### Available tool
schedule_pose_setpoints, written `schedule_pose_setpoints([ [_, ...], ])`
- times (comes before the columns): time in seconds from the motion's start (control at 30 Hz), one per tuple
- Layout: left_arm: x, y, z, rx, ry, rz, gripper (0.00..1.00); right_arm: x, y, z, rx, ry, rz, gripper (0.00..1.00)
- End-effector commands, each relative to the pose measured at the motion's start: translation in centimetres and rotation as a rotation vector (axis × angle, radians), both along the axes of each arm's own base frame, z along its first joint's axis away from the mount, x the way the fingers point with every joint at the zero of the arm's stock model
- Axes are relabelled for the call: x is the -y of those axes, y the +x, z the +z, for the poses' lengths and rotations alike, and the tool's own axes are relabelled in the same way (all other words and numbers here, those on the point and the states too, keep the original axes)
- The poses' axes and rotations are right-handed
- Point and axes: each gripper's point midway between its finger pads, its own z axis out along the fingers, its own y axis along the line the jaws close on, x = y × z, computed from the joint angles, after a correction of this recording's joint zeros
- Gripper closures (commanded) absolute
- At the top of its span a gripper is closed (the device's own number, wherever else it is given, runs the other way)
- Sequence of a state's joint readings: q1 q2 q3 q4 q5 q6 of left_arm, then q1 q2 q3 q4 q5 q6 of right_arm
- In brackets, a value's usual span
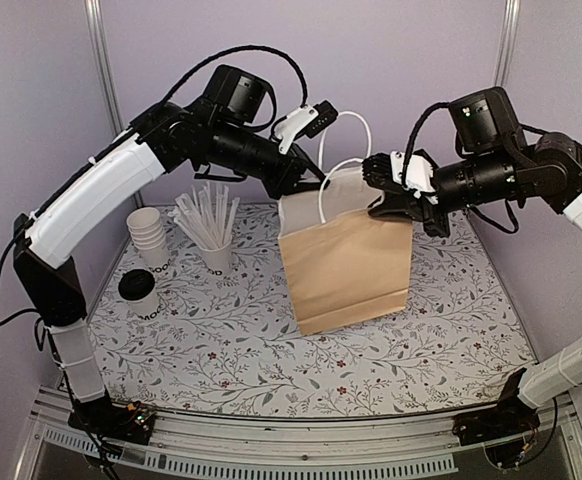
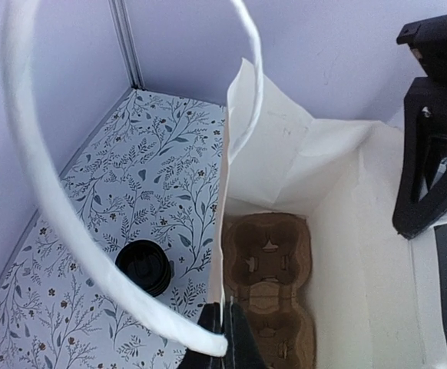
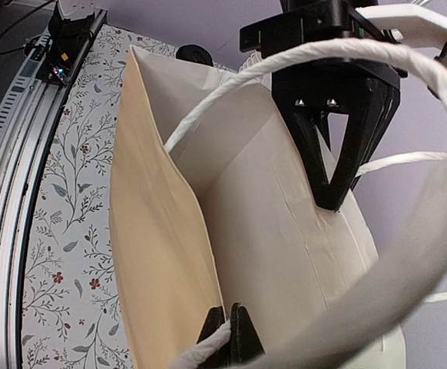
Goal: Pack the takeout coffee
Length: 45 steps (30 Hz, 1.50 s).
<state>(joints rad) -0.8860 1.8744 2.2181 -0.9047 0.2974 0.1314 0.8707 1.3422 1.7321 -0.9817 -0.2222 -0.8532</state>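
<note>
The takeout coffee, a white cup with a black lid, stands at the mat's left edge, far from both grippers; its lid shows past the bag in the right wrist view. A brown paper bag stands upright in the middle with its mouth held apart. My left gripper is shut on the bag's back top edge. My right gripper is shut on the opposite edge, by a handle end. A cardboard cup carrier lies empty at the bag's bottom.
A stack of lidless white cups and a cup of white stirrers stand at the back left, behind the coffee. The bag's white rope handles loop up between the grippers. Walls close in the back and sides.
</note>
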Motion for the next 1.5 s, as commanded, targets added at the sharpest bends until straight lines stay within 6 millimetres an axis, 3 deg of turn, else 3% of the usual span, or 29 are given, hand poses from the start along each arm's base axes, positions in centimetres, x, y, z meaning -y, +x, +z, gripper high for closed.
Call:
schedule_pose_setpoints([
  [0.0,0.0,0.4,-1.7,-0.037,0.020,-0.024,1.00,-0.6,0.6,1.4,0.026,0.080,0.012,0.99],
  [0.23,0.0,0.8,-2.4,-0.050,0.029,-0.027,1.00,-0.4,1.2,0.4,0.010,0.068,-0.003,0.97],
  [0.27,-0.1,0.9,-2.5,-0.051,0.030,-0.024,0.89,-0.4,1.4,0.2,0.008,0.067,-0.004,0.93],
  [0.3,-0.1,1.2,-2.7,-0.051,0.037,-0.013,0.54,-0.3,1.7,0.0,0.011,0.066,-0.014,0.81],
  [0.33,-0.2,1.6,-2.9,-0.044,0.046,0.006,0.37,-0.1,2.0,-0.1,0.017,0.067,-0.025,0.66],
  [0.4,-0.7,2.7,-3.1,-0.016,0.070,0.070,0.15,0.3,2.5,0.0,0.024,0.073,-0.043,0.41],
  [0.47,-1.1,3.3,-3.0,0.005,0.079,0.098,0.01,0.7,2.6,0.3,0.016,0.083,-0.050,0.25],
  [0.57,-1.4,3.3,-2.3,0.027,0.072,0.107,0.00,1.4,2.2,0.4,-0.014,0.094,-0.047,0.17],
  [0.87,-4.0,2.1,0.5,0.085,-0.001,0.180,0.00,4.8,2.2,-0.4,-0.064,0.139,-0.108,0.16],
  [0.97,-7.0,1.9,0.7,0.099,-0.013,0.308,0.00,6.1,2.6,-1.4,-0.095,0.162,-0.144,0.15],
  [1.07,-12.3,2.0,-0.5,0.097,-0.017,0.527,0.00,7.4,3.1,-3.0,-0.141,0.195,-0.183,0.15],
  [1.33,-27.1,0.8,-9.4,-0.125,-0.010,1.008,0.00,12.0,5.7,-8.1,-0.260,0.338,-0.338,0.16],
  [1.47,-31.9,0.6,-12.9,-0.217,0.020,1.134,0.00,13.3,7.3,-11.8,-0.322,0.372,-0.401,0.16],
])
